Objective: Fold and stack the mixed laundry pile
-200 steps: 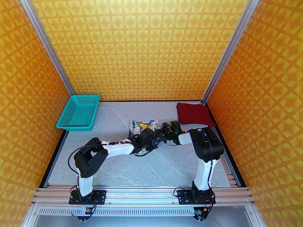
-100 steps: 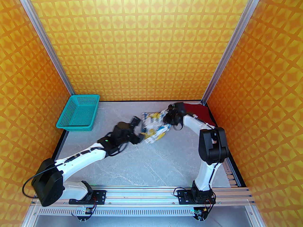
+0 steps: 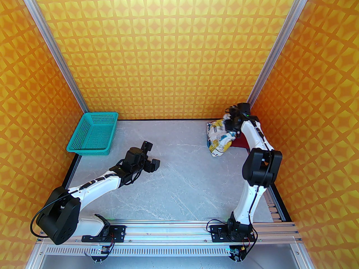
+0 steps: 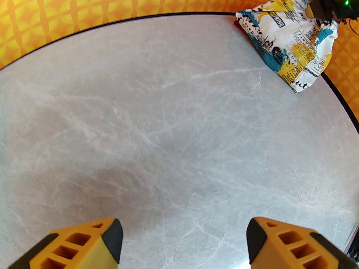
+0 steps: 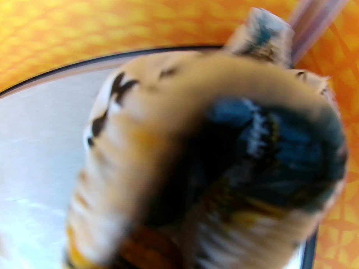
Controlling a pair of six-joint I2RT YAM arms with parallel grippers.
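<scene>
Left claw, top view: left gripper (image 3: 150,155), left of centre frame, jaws spread wide with nothing between them, over the bare grey table (image 3: 182,183).
Right claw, top view: right gripper (image 3: 228,120), right of centre, pressed into the top of the printed cloth. It is clenched on the cloth.
Arms, top view: two, bases at the bottom of the frame.
Garments, top view: two. The white printed garment (image 3: 220,139) bunches into a peak reaching up to the right claw. The dark red T-shirt (image 3: 240,143) lies under it, with one sliver showing at its right edge.
Basket, top view: one teal basket (image 3: 101,113), middle left of frame, well apart from both garments.
Left claw, left wrist view: left gripper (image 4: 183,234), two orange fingers (image 4: 84,242) at the bottom edge, far apart, with bare table (image 4: 168,122) between them.
Garments, left wrist view: printed garment (image 4: 291,43) in the upper right corner, the right gripper (image 4: 319,8) dark at its top.
Cloth, right wrist view: printed garment (image 5: 168,150), blurred and close to the lens, centre and right. The fingers cannot be made out. Table (image 5: 33,122) at left.
</scene>
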